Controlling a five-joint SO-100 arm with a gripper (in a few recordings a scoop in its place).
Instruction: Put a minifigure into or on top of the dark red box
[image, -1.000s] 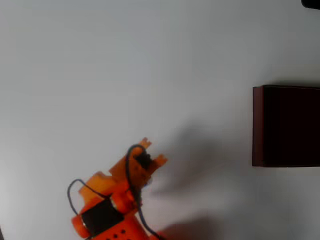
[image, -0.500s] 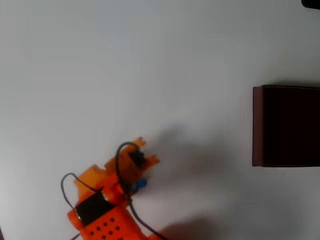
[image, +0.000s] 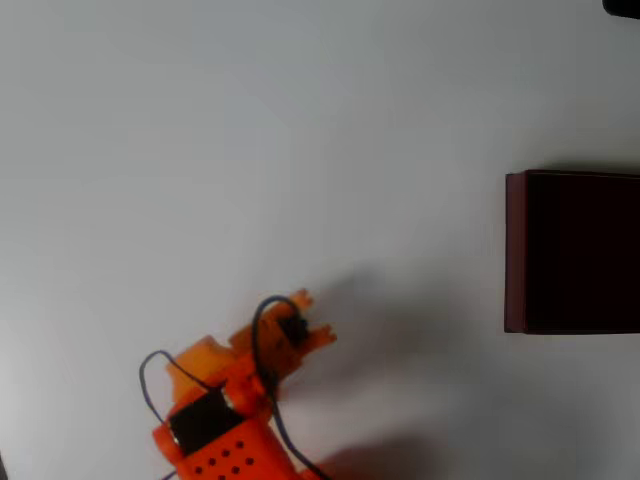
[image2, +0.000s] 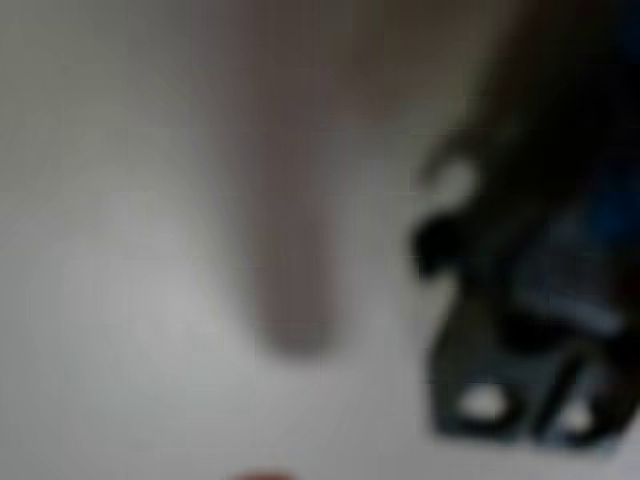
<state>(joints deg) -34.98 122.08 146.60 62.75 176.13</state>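
The minifigure (image2: 540, 330), a black-and-blue blur, sits right at the orange fingers (image: 310, 318), seemingly clamped, though I cannot tell, so carrying it to the dark red box (image: 572, 252), well off to their right across the worktop (image: 250, 150), remains.

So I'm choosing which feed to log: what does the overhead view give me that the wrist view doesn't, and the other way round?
Overhead alone: the dark red box at the right edge, far from the orange gripper at lower left. Wrist alone: a blurred close-up of a black and blue shape, probably the minifigure, at the right of the frame; whether it is gripped is unclear. Shared: the pale table.
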